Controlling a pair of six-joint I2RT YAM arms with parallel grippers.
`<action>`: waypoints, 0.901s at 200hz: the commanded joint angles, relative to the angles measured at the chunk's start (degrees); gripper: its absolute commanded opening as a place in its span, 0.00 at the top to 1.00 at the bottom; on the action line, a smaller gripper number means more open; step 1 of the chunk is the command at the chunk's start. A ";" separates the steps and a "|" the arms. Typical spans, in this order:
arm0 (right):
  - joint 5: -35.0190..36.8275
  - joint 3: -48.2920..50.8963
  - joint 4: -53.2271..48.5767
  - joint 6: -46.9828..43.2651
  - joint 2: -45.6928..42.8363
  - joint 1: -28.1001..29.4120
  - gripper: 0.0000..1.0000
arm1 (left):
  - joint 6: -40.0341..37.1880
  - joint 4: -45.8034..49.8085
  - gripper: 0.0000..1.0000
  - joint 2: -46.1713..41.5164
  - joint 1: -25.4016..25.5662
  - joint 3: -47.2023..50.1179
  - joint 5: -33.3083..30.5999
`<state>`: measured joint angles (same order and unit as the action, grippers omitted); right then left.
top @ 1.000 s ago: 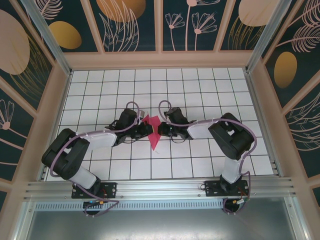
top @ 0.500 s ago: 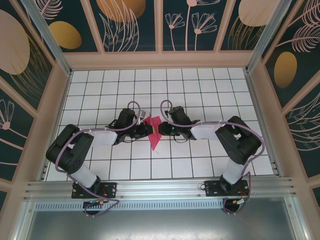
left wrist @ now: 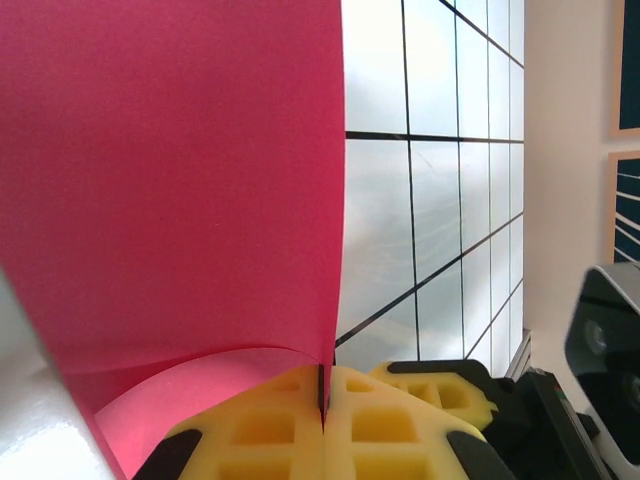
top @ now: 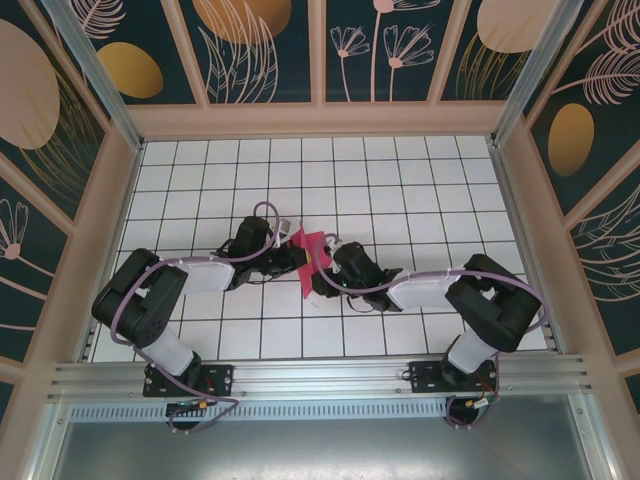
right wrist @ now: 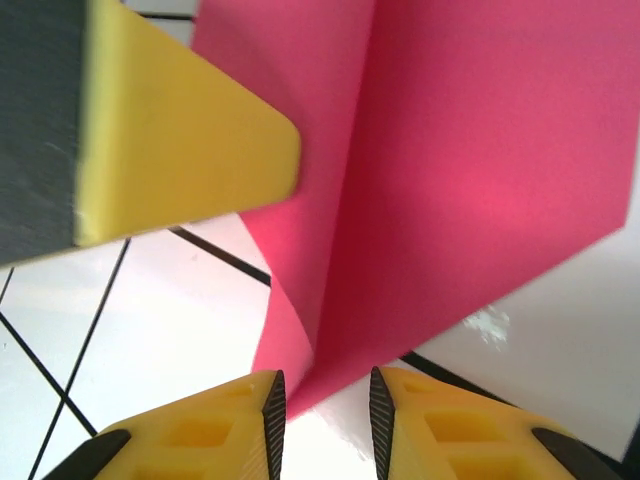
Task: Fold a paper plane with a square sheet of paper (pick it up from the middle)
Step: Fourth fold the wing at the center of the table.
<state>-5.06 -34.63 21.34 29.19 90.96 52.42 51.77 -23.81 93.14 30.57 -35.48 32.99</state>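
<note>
The left end effector (left wrist: 322, 392) is clenching tight on the edge of the red paper (left wrist: 170, 180), its two yellow fingers (left wrist: 260, 430) pressing together; from the top, the paper (top: 309, 248) is showing over the middle of the white tiled worktop (top: 400, 180), between the two arms; the paper is folded, and a crease is running down it; the right end effector (right wrist: 325, 405) has opened partway, with a gap between its fingers (right wrist: 235, 425); the pointed bottom corner of the paper is poking into that gap.
</note>
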 commanded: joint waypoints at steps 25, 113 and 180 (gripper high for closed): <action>3.87 1.76 11.67 -0.78 2.20 0.75 0.68 | 1.89 -0.88 1.00 -0.78 -0.27 0.42 0.32; 4.61 4.92 20.40 1.70 6.85 3.33 0.69 | 3.67 -2.38 0.98 -0.93 -0.33 0.92 0.41; 7.89 5.67 20.83 0.11 8.13 4.00 0.91 | 4.83 -2.38 0.92 -1.47 -0.29 1.27 -0.72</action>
<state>0.47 -30.17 39.70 30.30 98.06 55.90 55.42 -24.53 93.08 30.57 -34.85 32.56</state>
